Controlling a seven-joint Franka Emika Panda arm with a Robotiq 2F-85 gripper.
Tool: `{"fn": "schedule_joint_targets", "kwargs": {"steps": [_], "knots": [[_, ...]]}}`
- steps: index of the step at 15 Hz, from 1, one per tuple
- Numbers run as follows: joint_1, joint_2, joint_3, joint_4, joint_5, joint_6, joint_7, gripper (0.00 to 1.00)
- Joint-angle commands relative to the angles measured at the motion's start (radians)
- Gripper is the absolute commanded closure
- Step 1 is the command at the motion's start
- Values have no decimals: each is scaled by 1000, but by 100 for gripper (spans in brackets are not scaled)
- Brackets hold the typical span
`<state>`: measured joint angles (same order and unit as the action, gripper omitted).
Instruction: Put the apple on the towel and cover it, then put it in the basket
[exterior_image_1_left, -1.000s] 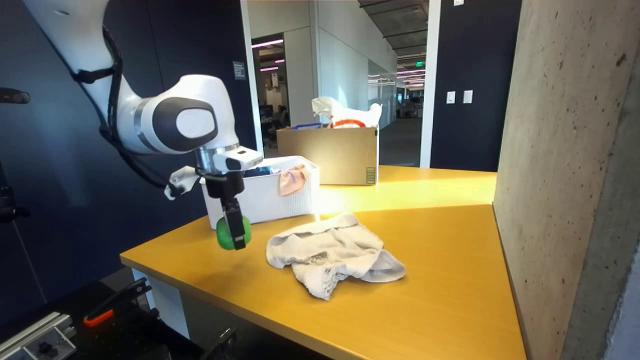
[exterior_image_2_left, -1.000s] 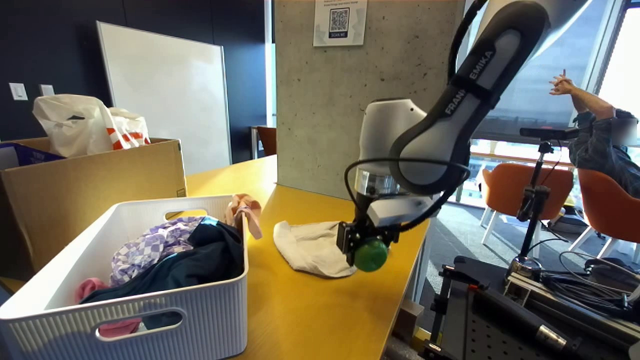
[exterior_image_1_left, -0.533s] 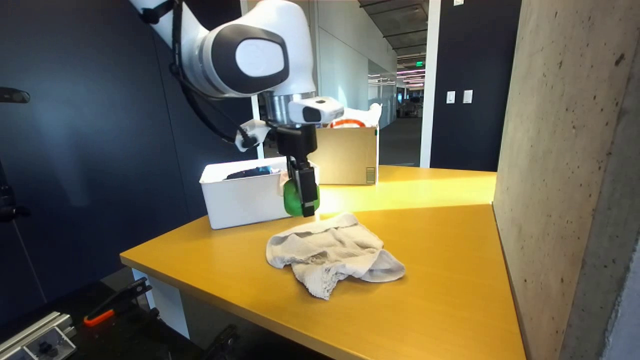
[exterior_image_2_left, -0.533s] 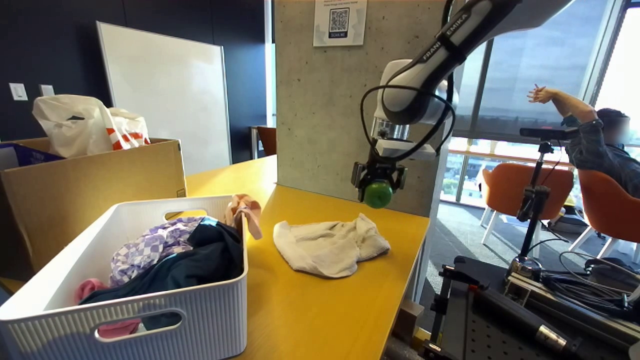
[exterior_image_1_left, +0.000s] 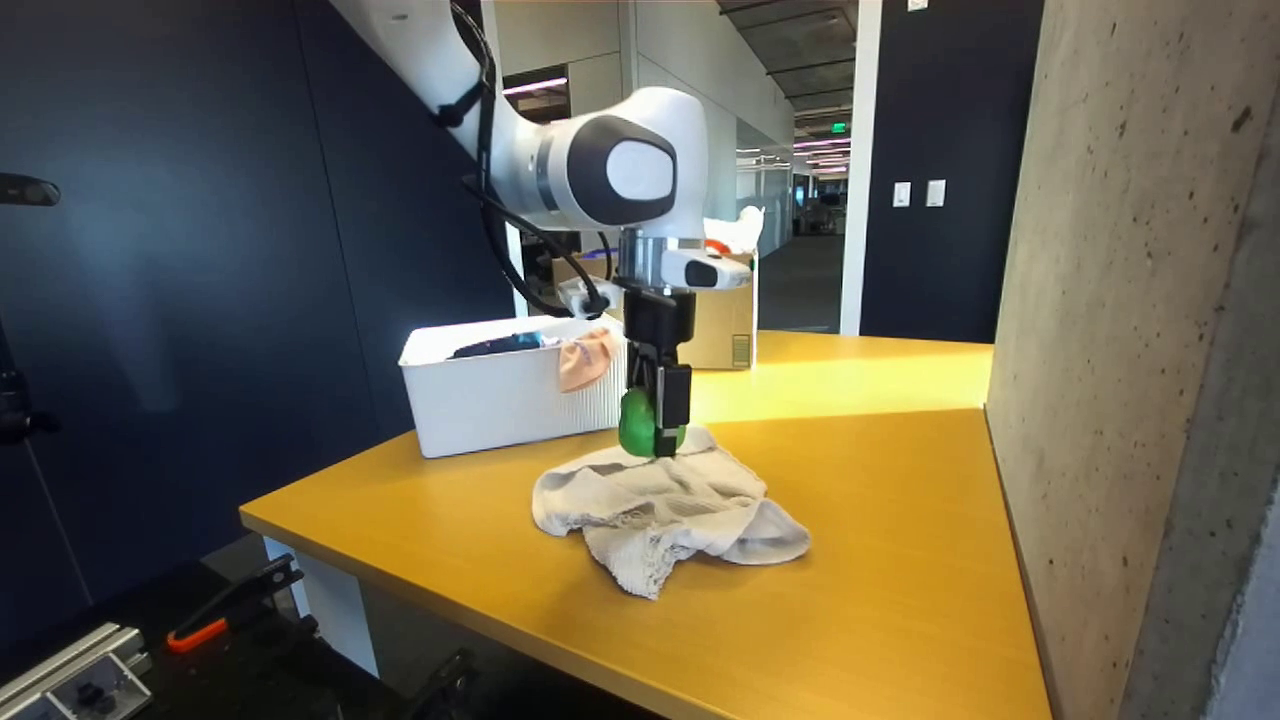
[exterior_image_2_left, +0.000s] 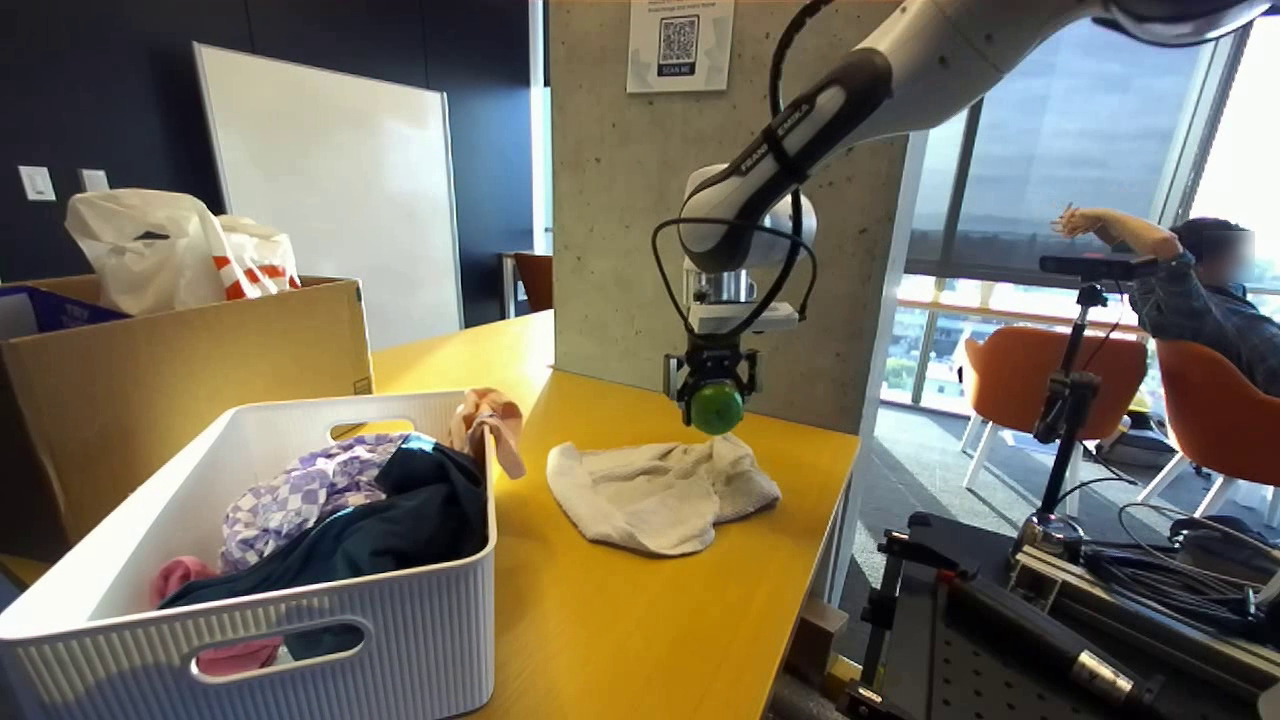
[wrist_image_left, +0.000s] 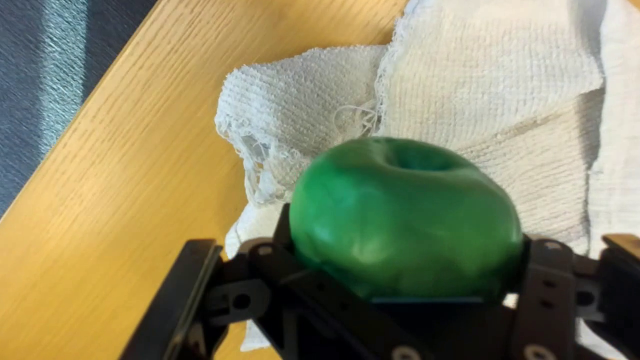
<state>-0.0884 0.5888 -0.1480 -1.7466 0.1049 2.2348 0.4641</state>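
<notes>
The green apple (wrist_image_left: 405, 215) is clamped between the two fingers of my gripper (exterior_image_2_left: 717, 398), which points downward. Both exterior views show the apple (exterior_image_1_left: 637, 424) in the air at the towel's far part; how big the gap below it is, I cannot tell. The beige-white towel (exterior_image_1_left: 680, 505) lies crumpled on the table, with a frayed edge. Seen from the wrist, the towel (wrist_image_left: 485, 80) spreads beneath and beyond the apple, which hides part of it. The white basket (exterior_image_2_left: 400, 610) stands beside the towel, holding several cloths.
A brown cardboard box (exterior_image_2_left: 220, 390) with white plastic bags stands behind the basket. A peach cloth (exterior_image_1_left: 586, 360) hangs over the basket's rim. The yellow table (exterior_image_1_left: 880, 620) ends at a concrete pillar (exterior_image_1_left: 1130, 300) on one side and has an open edge at the front.
Held in the gripper, the apple has travelled from beside the towel to above it, first rising, then coming down somewhat. Towel and basket have stayed in place.
</notes>
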Motion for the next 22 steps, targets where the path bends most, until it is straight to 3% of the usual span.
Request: {"fn": "schedule_joint_targets", "kwargs": {"steps": [1, 7, 8, 9, 12, 16, 22], "knots": [[9, 167, -20, 252, -14, -155, 44, 42], [5, 357, -14, 559, -18, -351, 50, 42], [1, 380, -11, 600, -16, -383, 44, 29], [-1, 401, -9, 636, -15, -409, 40, 4], [-7, 432, -2, 701, -12, -456, 23, 0], [9, 380, 3, 643, -14, -431, 7, 0], [130, 154, 25, 333, -26, -270, 15, 0]]}}
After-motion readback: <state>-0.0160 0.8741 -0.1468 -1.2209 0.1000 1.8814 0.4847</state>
